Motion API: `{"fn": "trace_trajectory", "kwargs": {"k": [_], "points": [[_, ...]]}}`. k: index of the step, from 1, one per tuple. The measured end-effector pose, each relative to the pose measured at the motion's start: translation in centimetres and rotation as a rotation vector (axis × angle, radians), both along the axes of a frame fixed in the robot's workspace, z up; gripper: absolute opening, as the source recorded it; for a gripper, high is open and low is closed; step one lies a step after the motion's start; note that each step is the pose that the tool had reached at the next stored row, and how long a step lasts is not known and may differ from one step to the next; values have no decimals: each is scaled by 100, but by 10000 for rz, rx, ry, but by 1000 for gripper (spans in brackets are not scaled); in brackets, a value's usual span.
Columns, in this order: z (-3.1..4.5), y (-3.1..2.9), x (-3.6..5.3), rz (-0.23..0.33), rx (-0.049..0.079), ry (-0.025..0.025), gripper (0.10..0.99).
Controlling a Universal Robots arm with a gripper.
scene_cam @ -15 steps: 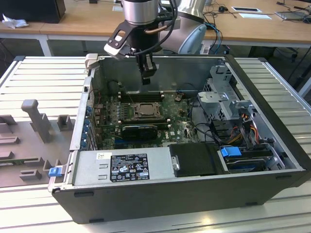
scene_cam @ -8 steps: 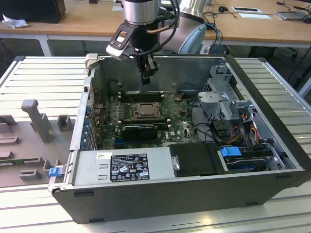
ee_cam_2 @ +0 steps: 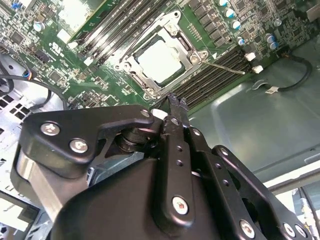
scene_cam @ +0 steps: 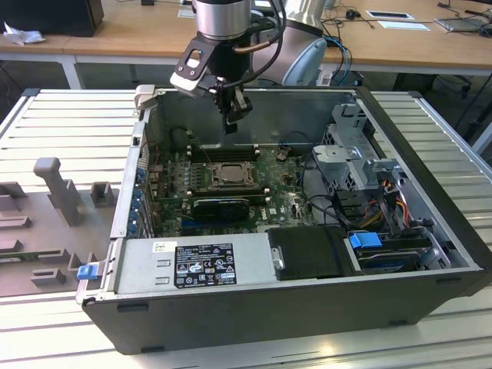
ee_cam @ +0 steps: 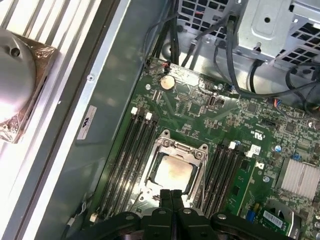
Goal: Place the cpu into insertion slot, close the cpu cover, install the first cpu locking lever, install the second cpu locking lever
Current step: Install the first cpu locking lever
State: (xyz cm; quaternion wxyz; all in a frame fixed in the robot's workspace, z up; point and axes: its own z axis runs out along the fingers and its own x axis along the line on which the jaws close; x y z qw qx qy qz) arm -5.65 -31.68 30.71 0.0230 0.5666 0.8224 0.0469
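The cpu point(ee_cam: 172, 172) lies flat in the insertion slot point(scene_cam: 230, 175) on the green motherboard, pale and square. The silver cpu cover point(ee_cam: 176, 148) is folded down around it, its window showing the chip. In the second wrist view the cpu point(ee_cam_2: 160, 60) sits inside the cover frame point(ee_cam_2: 131, 64), and a thin metal lever rod point(ee_cam_2: 226, 67) runs out from one socket corner over the memory slots. My gripper point(scene_cam: 231, 124) hangs above the far edge of the socket, clear of the board. Its fingertips point(ee_cam: 171, 194) are pressed together with nothing between them.
Black memory slots point(ee_cam: 131, 150) flank the socket on both sides. A metal drive cage point(scene_cam: 355, 150) with cables stands at the exterior view's right, and the power supply point(scene_cam: 200, 261) lies along the near case wall. A grey fixture point(scene_cam: 58, 188) sits outside the case.
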Motion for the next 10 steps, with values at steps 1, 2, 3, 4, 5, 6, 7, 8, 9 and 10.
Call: {"fn": "trace_trajectory", "kwargs": {"k": [1, 2, 3, 4, 5, 6, 7, 8, 9, 10], "points": [[0, 0, 0, 74, 0, 1, 106], [0, 0, 0, 199, 0, 0, 106], [0, 0, 0, 269, -1, 0, 106], [0, 0, 0, 328, -1, 0, 106], [0, 0, 0, 405, 0, 0, 106], [0, 0, 0, 480, 0, 0, 106], [0, 0, 0, 685, -1, 0, 106], [0, 0, 0, 772, 0, 0, 106], [0, 0, 0, 911, 0, 0, 106], [0, 0, 0, 998, 0, 0, 106]]}}
